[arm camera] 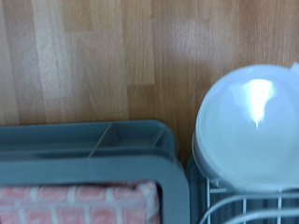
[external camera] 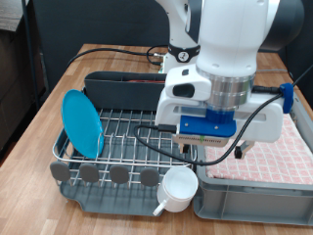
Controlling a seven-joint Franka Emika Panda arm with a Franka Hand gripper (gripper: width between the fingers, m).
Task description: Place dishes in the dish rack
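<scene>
Exterior view shows the white mug, small and rounded, standing upright with its mouth up at the dish rack's near corner, handle pointing toward the exterior view's bottom-left. Above it hangs the end effector, just off toward the view's right; its fingers are wide open. A blue plate stands on edge in the rack. Beside sits a grey bin on the wooden table
</scene>
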